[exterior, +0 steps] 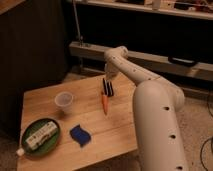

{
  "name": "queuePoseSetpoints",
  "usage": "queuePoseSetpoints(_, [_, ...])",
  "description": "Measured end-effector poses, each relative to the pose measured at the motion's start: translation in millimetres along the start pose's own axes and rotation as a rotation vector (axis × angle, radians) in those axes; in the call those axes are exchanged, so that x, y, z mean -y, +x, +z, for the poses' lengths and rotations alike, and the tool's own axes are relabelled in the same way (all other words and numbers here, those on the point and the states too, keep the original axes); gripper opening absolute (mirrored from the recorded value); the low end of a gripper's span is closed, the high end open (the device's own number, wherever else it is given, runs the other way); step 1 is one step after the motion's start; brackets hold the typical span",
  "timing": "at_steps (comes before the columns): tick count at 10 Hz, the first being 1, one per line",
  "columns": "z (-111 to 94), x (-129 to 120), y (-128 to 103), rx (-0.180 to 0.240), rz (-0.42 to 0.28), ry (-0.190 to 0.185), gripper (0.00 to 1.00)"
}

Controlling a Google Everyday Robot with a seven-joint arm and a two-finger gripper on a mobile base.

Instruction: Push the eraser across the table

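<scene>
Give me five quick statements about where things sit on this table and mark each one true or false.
1. The eraser lies at the table's far edge. True.
2. The gripper is right above the eraser. True.
3. The cup lies tipped over. False: it stands upright.
4. The sponge sits on the green plate. False: it lies on the table beside the plate.
5. The carrot lies just in front of the eraser. True.

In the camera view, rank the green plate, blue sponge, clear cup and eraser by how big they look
1. Green plate
2. Blue sponge and clear cup: look alike, unranked
3. Eraser, at the shut gripper
</scene>
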Motion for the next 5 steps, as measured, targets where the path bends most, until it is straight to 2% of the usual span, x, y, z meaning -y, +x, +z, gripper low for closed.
queuePoseSetpoints(2, [-1, 1, -1, 0.002, 0.003, 0.005, 0.00])
queuePoseSetpoints(3, [-10, 2, -2, 0.007, 0.003, 0.019, 0.00])
queuePoseSetpoints(4, [-19, 5, -5, 0.010, 0.008, 0.008, 0.00])
queuePoseSetpoints(5, [-32, 8, -9, 0.020, 0.007, -0.046, 0.00])
